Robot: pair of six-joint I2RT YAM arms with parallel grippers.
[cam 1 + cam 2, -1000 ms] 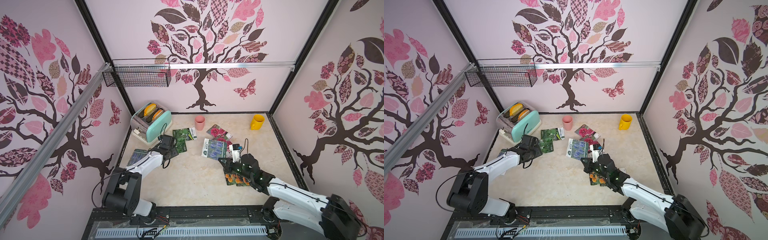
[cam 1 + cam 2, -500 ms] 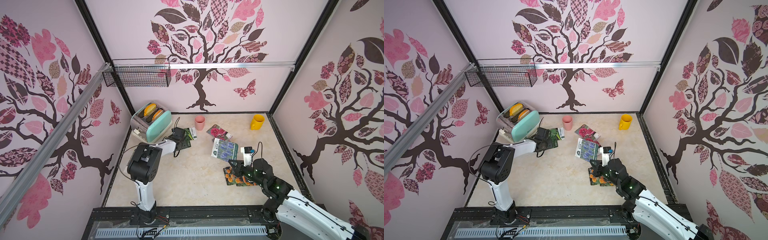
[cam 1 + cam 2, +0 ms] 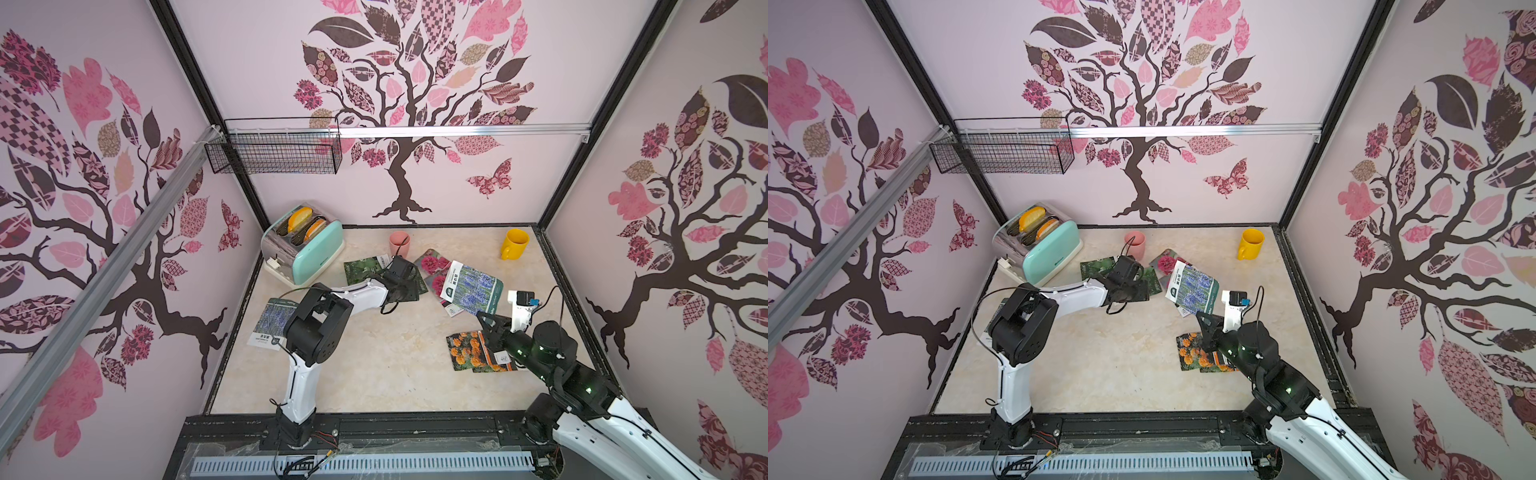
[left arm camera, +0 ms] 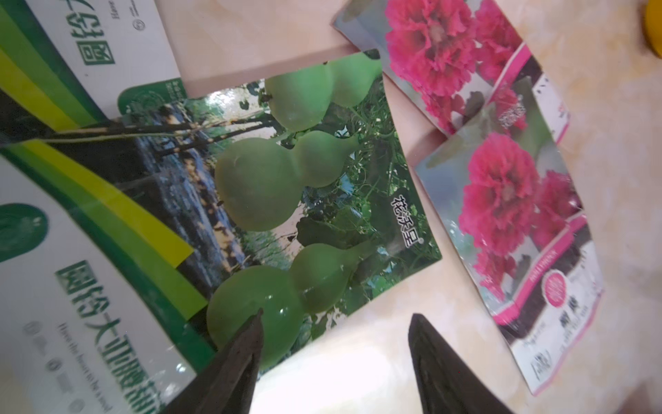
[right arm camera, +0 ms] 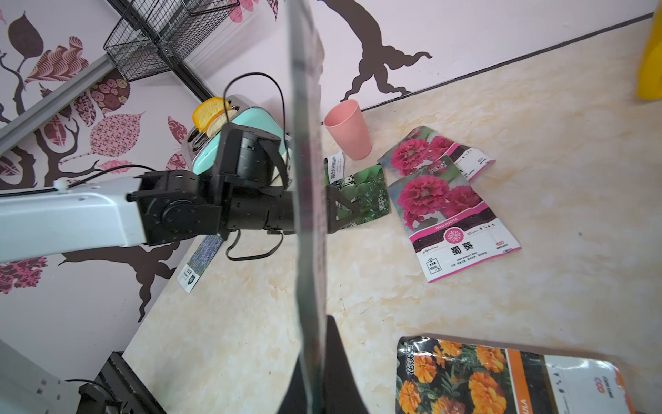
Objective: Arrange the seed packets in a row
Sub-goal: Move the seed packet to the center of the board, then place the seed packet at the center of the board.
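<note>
My right gripper (image 3: 484,318) (image 5: 315,358) is shut on a lavender seed packet (image 3: 471,289) (image 3: 1192,289), which hangs above the table and shows edge-on in the right wrist view (image 5: 308,179). My left gripper (image 3: 409,289) (image 4: 336,317) is open over two overlapping gourd packets (image 4: 304,200) (image 3: 361,270). One fingertip is over a packet corner and the other over bare table. Two magenta flower packets (image 3: 432,266) (image 4: 501,200) lie beside them. Marigold packets (image 3: 467,349) (image 5: 465,376) lie under the right arm. Another lavender packet (image 3: 270,322) lies at the left wall, partly hidden by the left arm.
A mint toaster (image 3: 303,245) with bread stands at the back left. A pink cup (image 3: 400,243) stands just behind the gourd packets, and a yellow mug (image 3: 514,243) at the back right. A wire basket (image 3: 274,151) hangs on the back wall.
My left gripper has reached rightward from the left side to over the gourd packets. My right gripper has carried the lavender packet to the right, still shut on it.
</note>
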